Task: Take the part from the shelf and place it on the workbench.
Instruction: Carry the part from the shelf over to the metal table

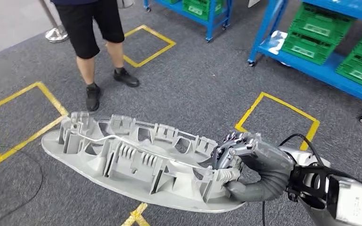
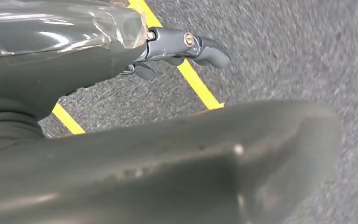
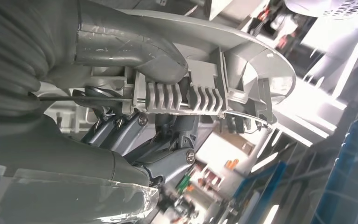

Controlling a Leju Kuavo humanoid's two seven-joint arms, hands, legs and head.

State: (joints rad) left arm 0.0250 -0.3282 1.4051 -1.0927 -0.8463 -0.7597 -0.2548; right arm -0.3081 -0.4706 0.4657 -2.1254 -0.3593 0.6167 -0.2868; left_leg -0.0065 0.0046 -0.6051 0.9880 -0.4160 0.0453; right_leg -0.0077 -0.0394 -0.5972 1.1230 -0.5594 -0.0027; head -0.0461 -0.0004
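The part is a long, oval, light-grey plastic moulding with ribs and clips on its upper side. In the head view it hangs level above the grey carpet. My right hand grips its right end, thumb above the rim and dark fingers over the ribbed wall. The right wrist view shows the same hold close up: the thick thumb presses on the part beside a ribbed clip, with the fingers behind it. My left hand hangs over the carpet and holds nothing, its fingers apart.
A person in black shorts stands on the carpet beyond the part's left end. Blue shelves with green crates stand at the back right. Yellow tape squares mark the floor. A stanchion base stands at the back left.
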